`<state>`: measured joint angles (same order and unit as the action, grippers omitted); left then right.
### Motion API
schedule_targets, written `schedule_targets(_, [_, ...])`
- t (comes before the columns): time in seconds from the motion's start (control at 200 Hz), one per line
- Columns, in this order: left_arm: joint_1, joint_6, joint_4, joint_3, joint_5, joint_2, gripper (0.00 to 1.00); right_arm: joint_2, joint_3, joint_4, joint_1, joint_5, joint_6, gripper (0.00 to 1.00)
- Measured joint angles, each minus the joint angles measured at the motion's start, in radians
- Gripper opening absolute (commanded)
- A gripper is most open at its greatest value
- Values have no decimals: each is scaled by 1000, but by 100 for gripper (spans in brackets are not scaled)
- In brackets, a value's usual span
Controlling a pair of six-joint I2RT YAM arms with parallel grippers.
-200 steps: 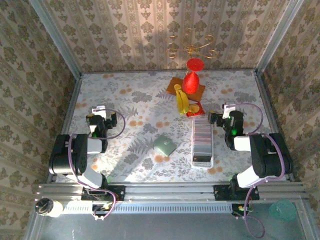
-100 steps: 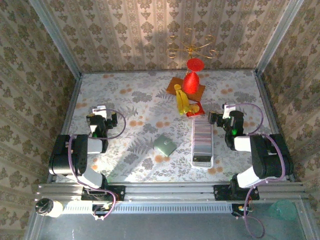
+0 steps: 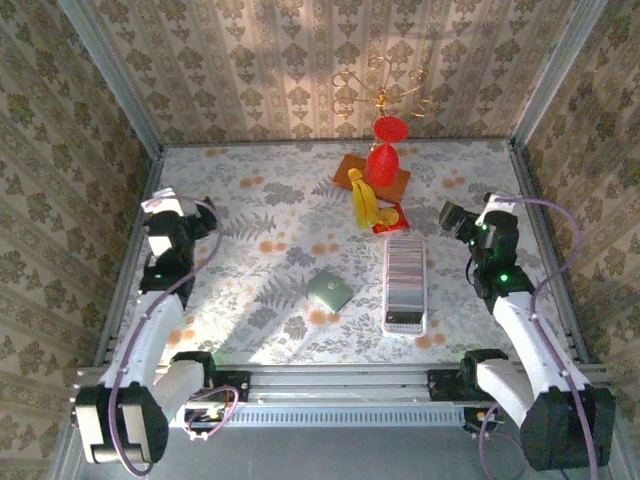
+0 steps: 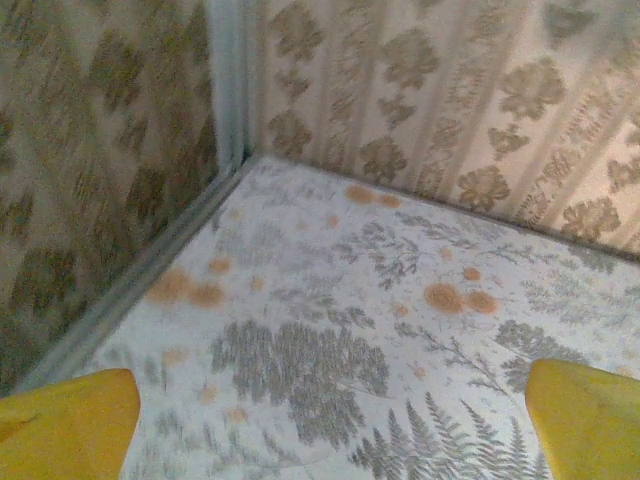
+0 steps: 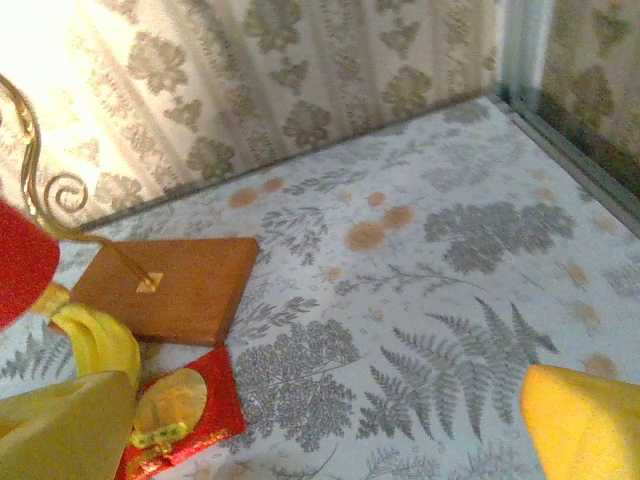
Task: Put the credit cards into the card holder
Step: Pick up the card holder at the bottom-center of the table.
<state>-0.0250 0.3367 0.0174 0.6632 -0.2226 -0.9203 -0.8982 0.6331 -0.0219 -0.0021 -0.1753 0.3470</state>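
Sage-green card holder point(image 3: 329, 290) flat near the middle of the floral table point(image 3: 250, 205), turned diamond-wise, clear of both arms. Just to its right, apart from it, long white tray point(image 3: 404, 322) with the credit cards point(image 3: 405, 272) packed inside as a striped row of pinkish, white and grey.

Over the table's left side, left gripper point(image 3: 160, 206) raised, well apart from holder and tray. From the left wrist, yellow fingers point(image 4: 60, 425) at the two lower corners, spread wide over bare tablecloth, facing the far-left corner of the walls.

On the right side, right gripper point(image 3: 453, 217) raised near the tray's far end, not touching it. From the right wrist, yellow fingers point(image 5: 585, 420) likewise wide apart, low left and low right, gripping nothing.

Beyond the tray, wooden board point(image 3: 396, 180) with a gold wire stand point(image 3: 380, 92) rising from it and a red ornament point(image 3: 381, 160) above. Yellow bananas lying at the board's near edge. Red packet point(image 3: 393, 217) with gold print just beside the tray's far end.
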Motion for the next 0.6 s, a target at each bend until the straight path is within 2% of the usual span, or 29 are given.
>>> schedule_targets(0.075, [75, 84, -137, 32, 51, 42, 100, 20, 76, -136, -2, -3, 48, 100])
schedule_targets(0.185, [146, 217, -248, -12, 122, 122, 100, 42, 103, -222, -2, 49, 100, 100])
schedule_targets(0.385, [153, 431, -361, -87, 229, 193, 98, 65, 74, -291, 3, 179, 135, 100])
schedule_targets(0.49, [75, 505, -375, -106, 275, 188, 97, 51, 83, -328, 39, 277, 106, 99])
schedule_targets(0.6, [-112, 570, -400, -117, 243, 185, 98, 16, 121, -377, 114, 332, 71, 97])
